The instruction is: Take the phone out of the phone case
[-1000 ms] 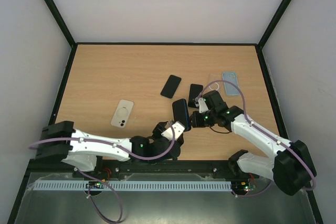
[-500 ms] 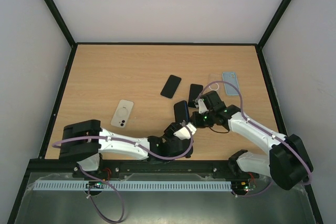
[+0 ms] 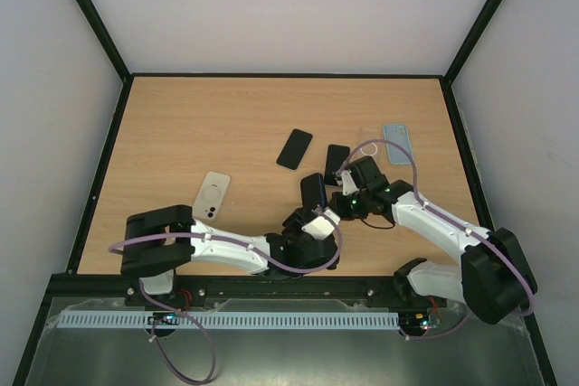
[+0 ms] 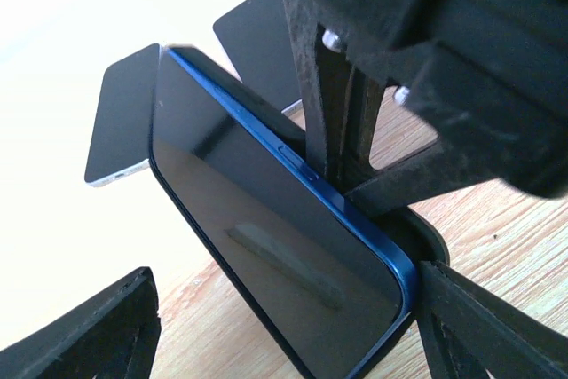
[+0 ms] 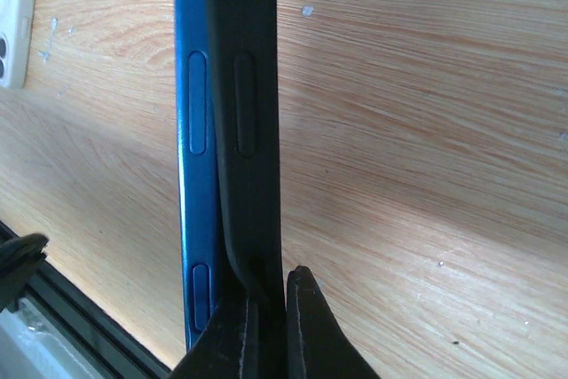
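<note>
1. Phone, blue-edged with a dark screen, is held tilted above the near middle of the surface, between the two claws.
2. Its black phone case runs alongside the blue edge in the right wrist view. The two press together along most of their length, with the case bending slightly away near the bottom.
3. The right claw is pinched together on the rim of the phone case.
4. The left claw is spread wide with the phone's lower end between its fingers. One finger meets the phone's corner and the other stands apart from it.
5. Two black phones lie flat farther back, a white phone lies to the left, and a light-blue case lies to the right.
</note>
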Controlling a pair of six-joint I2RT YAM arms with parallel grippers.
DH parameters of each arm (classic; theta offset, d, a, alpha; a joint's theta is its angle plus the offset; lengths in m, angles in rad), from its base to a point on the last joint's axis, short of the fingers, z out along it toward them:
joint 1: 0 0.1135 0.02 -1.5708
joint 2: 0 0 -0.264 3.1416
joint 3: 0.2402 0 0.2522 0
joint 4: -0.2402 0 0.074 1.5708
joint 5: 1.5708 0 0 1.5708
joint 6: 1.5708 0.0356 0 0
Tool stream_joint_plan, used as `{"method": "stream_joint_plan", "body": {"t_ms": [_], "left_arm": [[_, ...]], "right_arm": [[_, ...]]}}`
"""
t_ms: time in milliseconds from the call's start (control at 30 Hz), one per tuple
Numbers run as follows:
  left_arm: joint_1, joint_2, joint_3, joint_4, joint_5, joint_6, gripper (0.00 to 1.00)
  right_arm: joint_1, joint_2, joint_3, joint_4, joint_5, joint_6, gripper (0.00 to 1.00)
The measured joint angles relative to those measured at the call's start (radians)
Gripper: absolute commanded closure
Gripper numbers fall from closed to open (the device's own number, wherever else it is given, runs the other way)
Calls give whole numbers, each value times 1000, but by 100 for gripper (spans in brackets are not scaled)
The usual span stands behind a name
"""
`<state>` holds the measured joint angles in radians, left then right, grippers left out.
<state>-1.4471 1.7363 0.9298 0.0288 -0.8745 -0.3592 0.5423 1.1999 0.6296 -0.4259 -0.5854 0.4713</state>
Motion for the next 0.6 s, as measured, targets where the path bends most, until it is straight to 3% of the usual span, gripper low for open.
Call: {"method": "stream_joint_plan", "body": {"t_ms": [300, 600], "left_arm": [[0, 77, 65, -39, -57, -12, 33], [-6, 194, 208, -244, -230, -208, 58]], "right_arm": [[-7, -4, -8, 10, 19, -3, 98], [-16, -8, -3, 33, -6, 1, 98]]}}
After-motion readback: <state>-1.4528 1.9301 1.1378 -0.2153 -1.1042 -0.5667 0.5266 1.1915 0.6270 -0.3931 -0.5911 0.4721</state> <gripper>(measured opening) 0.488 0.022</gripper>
